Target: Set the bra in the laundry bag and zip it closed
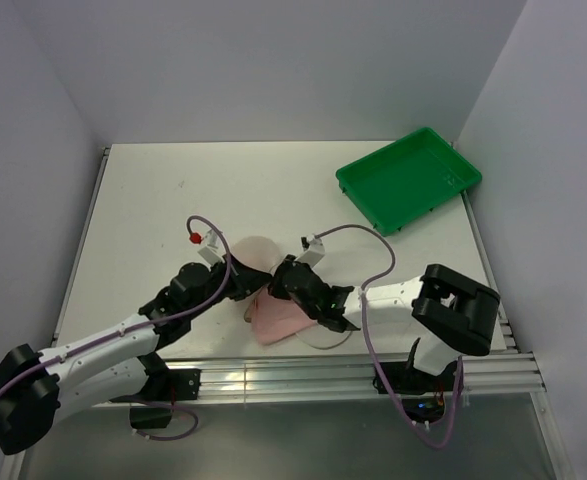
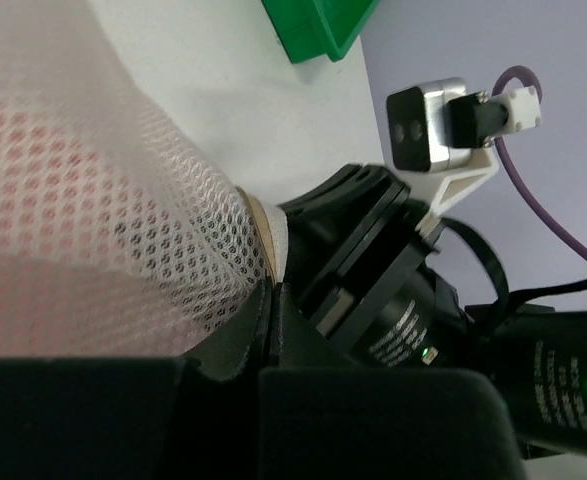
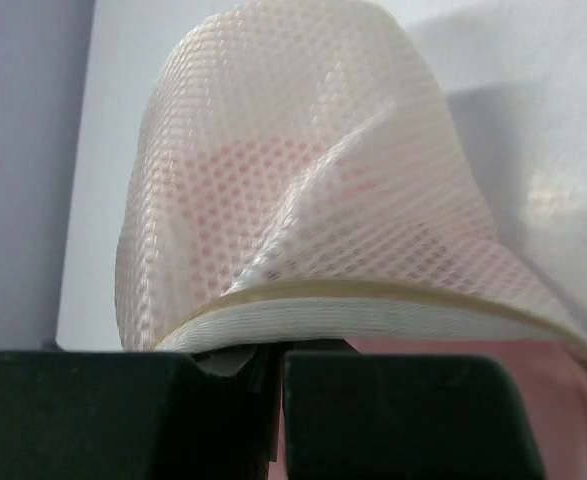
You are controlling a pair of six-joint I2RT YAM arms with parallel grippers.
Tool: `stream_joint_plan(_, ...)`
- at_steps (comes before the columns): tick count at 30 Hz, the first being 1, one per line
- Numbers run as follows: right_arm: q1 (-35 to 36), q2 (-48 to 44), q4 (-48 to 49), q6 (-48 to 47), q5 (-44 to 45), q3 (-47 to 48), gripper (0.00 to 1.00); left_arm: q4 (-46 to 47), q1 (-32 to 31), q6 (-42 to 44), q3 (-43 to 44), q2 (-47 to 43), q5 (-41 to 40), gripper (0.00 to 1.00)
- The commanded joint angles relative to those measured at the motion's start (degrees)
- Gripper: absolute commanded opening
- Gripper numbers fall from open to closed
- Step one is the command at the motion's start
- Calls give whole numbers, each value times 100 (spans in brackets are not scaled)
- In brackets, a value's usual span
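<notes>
presently, left hand (image 1: 252,288) pinches the laundry bag (image 1: 256,252) rim and right hand, shut, reaches into the bag's mouth, mid near edge of the bench (image 1: 173,200); the bra (image 1: 278,318) hangs half out nearward, closer to the right hand.

Bright, even light — right tool (image 3: 278,415) blurs close-up.

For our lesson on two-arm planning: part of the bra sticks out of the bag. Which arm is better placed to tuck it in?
Probably the right: the exposed bra lies beside the right gripper; the left gripper, shut on the bag, can steady it.
</notes>
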Motion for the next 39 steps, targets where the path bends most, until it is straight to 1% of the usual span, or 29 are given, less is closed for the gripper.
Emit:
stream_joint_plan(1, -159, -135, 932, -9, 852, 77, 0, -58, -49, -55, -24, -378, -124, 0)
stream_joint_plan(3, -150, -259, 1178, 51, 977, -2, 0, -121, -49, -64, -68, -449, -169, 0)
stream_joint_plan(5, -150, -163, 1310, 166, 960, -64, 0, -174, -49, -73, -112, -458, -195, 0)
stream_joint_plan(6, -159, 116, 1293, 244, 838, -20, 5, -174, -49, -90, -147, -475, -195, 0)
stream_joint_plan(8, -176, 346, 1240, 411, 487, -10, 12, -226, -49, -90, -252, -528, -222, 0)
stream_joint_plan(9, -185, 443, 1301, 482, 389, -80, 27, -270, -49, -108, -296, -563, -413, 0)
stream_joint_plan(11, -246, 349, 1293, 413, 13, -256, 46, -376, -49, -117, -393, -616, -581, 0)
stream_joint_plan(12, -273, 252, 1232, 360, -68, -318, 64, -420, -49, -65, -402, -607, -634, 0)
stream_joint_plan(13, -308, 155, 935, 177, -190, -388, 71, -438, -49, -29, -402, -573, -696, 0)
stream_joint_plan(16, -352, -442, 494, -27, -350, -616, 73, -421, -49, 24, -420, -432, -793, 0)
stream_joint_plan(17, -361, -609, 293, -123, -428, -661, 76, -412, -49, 24, -420, -388, -802, 0)
stream_joint_plan(18, -370, -924, 73, -237, -481, -679, 81, -368, -49, 41, -420, -318, -819, 0)
stream_joint_plan(20, -379, -1398, -366, -413, -517, -740, 84, -306, -49, 50, -428, -265, -820, 0)
stream_joint_plan(21, -379, -1575, -499, -510, -534, -775, 88, -280, -49, 59, -428, -247, -819, 0)
stream_joint_plan(24, -475, -2261, -1070, -660, -456, -1055, 88, -271, -49, 94, -428, -264, -837, 0)
stream_joint_plan(27, -940, -2763, -1527, -704, -605, -1249, 88, -227, -58, 103, -428, -212, -819, 0)
stream_joint_plan(28, -1054, -2859, -1668, -730, -570, -1381, 85, -210, -49, 103, -420, -186, -785, 0)
stream_joint_plan(29, -1282, -2947, -2078, -765, -404, -1408, 74, -166, -49, 103, -411, -168, -767, 0)
stream_joint_plan(32, -1529, -2984, -2695, -836, -78, -1487, 60, -139, -49, 103, -402, -159, -749, 0)
stream_joint_plan(33, -1713, -2957, -2732, -888, -130, -1522, 56, -130, -58, 112, -393, -168, -749, 0)
stream_joint_plan(34, -1810, -2922, -2750, -906, -165, -1566, 56, -130, -49, 112, -376, -168, -749, 0)
stream_joint_plan(37, -1987, -2650, -2698, -959, -315, -1558, 67, -121, -49, 129, -332, -133, -732, 0)
stream_joint_plan(38, -1987, -2484, -2558, -950, -323, -1558, 74, -113, -58, 121, -323, -133, -714, 0)
stream_joint_plan(39, -2013, -2378, -2478, -941, -411, -1566, 75, -87, -49, 121, -323, -124, -705, 0)
